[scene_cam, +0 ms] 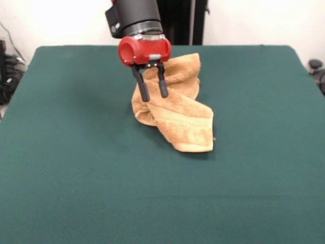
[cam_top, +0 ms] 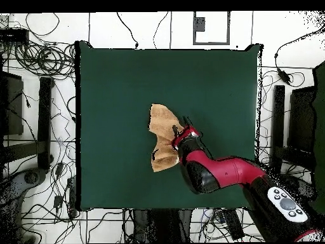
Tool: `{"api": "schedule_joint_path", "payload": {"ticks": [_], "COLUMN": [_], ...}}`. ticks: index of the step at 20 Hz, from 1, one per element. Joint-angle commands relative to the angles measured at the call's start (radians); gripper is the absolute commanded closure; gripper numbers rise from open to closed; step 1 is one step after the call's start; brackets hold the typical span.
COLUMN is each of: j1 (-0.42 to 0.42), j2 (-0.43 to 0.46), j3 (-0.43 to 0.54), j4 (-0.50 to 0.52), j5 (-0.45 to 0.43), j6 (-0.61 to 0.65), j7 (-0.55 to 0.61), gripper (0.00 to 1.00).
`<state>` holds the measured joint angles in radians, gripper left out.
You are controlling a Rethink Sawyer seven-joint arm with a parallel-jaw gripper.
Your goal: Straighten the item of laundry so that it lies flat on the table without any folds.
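**Towel bunched near the table's middle, my claw spread above it**

My claw (scene_cam: 151,85) hangs with its two black fingers (scene_cam: 142,86) spread apart, pinching nothing. In the front view their tips sit in front of the upper part of the towel (scene_cam: 177,118); I cannot tell whether they touch the cloth or hover just over it. Above the fingers is my round red wrist housing (scene_cam: 143,49), then a black cylindrical link.

The towel is tan-orange terry, with a nubby looped pile. It is crumpled and twisted, not flat: a rumpled mound rises at the end nearer my base, and a longer tongue runs toward the camera in the front view, ending in a fairly square corner. A smoother woven band crosses that tongue near its end. Soft rolled folds run along its length, and the cloth narrows where it twists at mid-length.

From overhead, the towel (cam_top: 163,135) makes an irregular, narrow shape lying a little toward my side of the table's centre, with my arm (cam_top: 219,173) reaching in from the lower right corner and covering part of one edge.

The table (scene_cam: 76,168) is covered in plain dark green cloth, smooth and matte, with rounded corners. The towel lies well apart from every edge, and open green surface surrounds it on all sides. Beyond the edges, overhead, tangled cables (cam_top: 44,60) lie on a pale floor.
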<state>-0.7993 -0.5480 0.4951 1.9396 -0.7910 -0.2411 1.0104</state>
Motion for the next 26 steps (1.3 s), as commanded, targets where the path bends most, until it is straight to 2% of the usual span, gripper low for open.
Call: {"api": "schedule_joint_path", "payload": {"ticks": [1, 5, 8, 11, 17, 21, 26], "j1": [0.019, -0.004, -0.081, -0.144, -0.217, -0.234, -0.198], "j2": [0.059, 0.127, 0.169, 0.23, 0.302, 0.347, 0.331], "j3": [-0.013, 0.021, 0.143, 0.244, 0.363, 0.403, 0.375], "j4": [0.015, -0.043, -0.036, -0.048, -0.053, -0.077, -0.088], "j5": [0.029, 0.001, -0.06, -0.116, -0.147, -0.172, -0.144], "j6": [-0.042, -0.056, -0.061, -0.012, 0.062, 0.083, 0.041], "j7": [0.24, 0.236, 0.254, 0.25, 0.224, 0.198, 0.193], "gripper": [0.0, 0.0, 0.0, 0.0, 0.0, 0.0, 0.0]}}
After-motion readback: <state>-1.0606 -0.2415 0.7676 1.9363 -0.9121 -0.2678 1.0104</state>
